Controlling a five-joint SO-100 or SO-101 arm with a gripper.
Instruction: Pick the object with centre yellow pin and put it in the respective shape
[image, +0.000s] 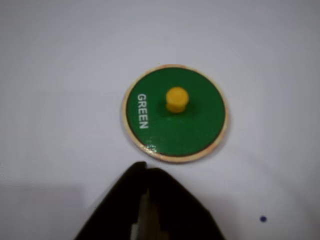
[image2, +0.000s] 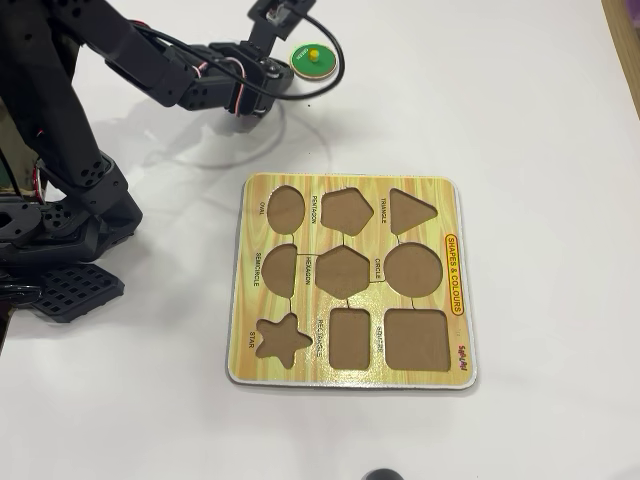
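A round green disc (image: 175, 112) marked GREEN, with a yellow pin (image: 176, 99) at its centre, lies flat on the white table. In the overhead view the disc (image2: 312, 60) is at the top, left of centre. My gripper (image: 146, 170) enters the wrist view from the bottom; its dark jaws are together and hold nothing, just short of the disc's near rim and apart from it. In the overhead view the gripper (image2: 290, 50) is right beside the disc on its left. The wooden shape board (image2: 248, 300) lies in the middle, all cutouts empty, including the circle cutout (image2: 415, 268).
The black arm base (image2: 60, 230) stands at the left edge of the overhead view. A dark round object (image2: 382, 475) shows at the bottom edge. A wooden edge (image2: 628, 30) is at the top right. A small blue dot (image: 263, 218) marks the table.
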